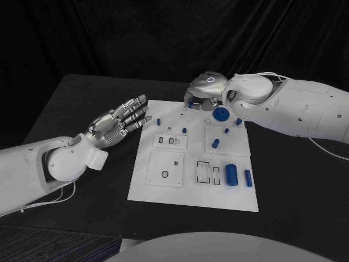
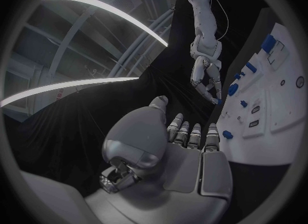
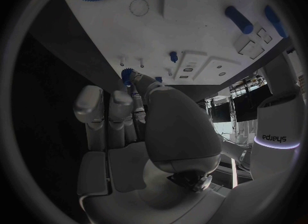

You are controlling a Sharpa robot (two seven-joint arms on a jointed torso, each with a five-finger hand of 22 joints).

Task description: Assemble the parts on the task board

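The black counter (image 1: 72,109) carries the white task board (image 1: 192,191), which lies flat at its middle, long side running away from the robot.

The right arm (image 1: 316,112) enters from the right and bends over the board's far right corner. The left arm (image 1: 25,169) lies along the counter on the left, clear of the board.

The left hand (image 1: 119,123) is held just beside the board's far left edge, palm up, fingers straight and spread; it is released and holds nothing. The left wrist view confirms an empty palm.

The right hand (image 1: 206,90) hangs fingers-down over the board's far edge. In the right wrist view its fingertips (image 3: 138,80) come down at a small blue toothed part (image 3: 128,74) close to the board's edge; whether the part is grasped or merely touched, I cannot tell.

On the board, a large blue gear (image 1: 221,113) lies flat near the far right corner, just beside the right hand. A blue cylinder (image 1: 232,174) lies in the near right area, with a smaller blue peg (image 1: 248,178) just beside it toward the right edge. A short blue peg (image 1: 216,144) lies mid-board on the right. A small blue pin (image 1: 158,121) stands near the far left edge, close to the left fingertips. Raised white plates with slots and holes sit on the near left (image 1: 166,169) and near the centre (image 1: 171,141).
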